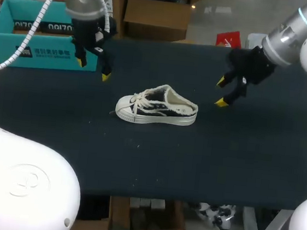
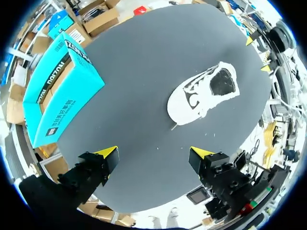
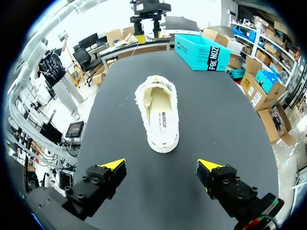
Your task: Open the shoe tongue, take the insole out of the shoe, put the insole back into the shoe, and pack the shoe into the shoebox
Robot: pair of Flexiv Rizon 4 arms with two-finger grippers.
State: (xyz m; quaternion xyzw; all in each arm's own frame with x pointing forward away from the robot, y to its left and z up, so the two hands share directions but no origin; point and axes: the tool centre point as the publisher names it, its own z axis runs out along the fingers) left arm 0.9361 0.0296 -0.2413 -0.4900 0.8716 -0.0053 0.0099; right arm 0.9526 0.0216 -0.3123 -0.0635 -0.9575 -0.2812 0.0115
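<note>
A white low sneaker (image 1: 157,105) with dark side panels lies on the black table (image 1: 237,151), toe pointing left, laces tied. Its pale insole (image 3: 158,117) shows inside the opening in the right wrist view. The sneaker (image 2: 204,91) also appears ahead of the left fingers. My left gripper (image 1: 92,69) hovers open above the table, left and behind the shoe, near the teal shoebox (image 1: 38,34). My right gripper (image 1: 222,92) hangs open to the right of the heel. Neither touches the shoe.
The teal shoebox (image 2: 57,91) stands at the table's back left corner. Bare table surface stretches in front of the shoe and to its right (image 3: 158,191).
</note>
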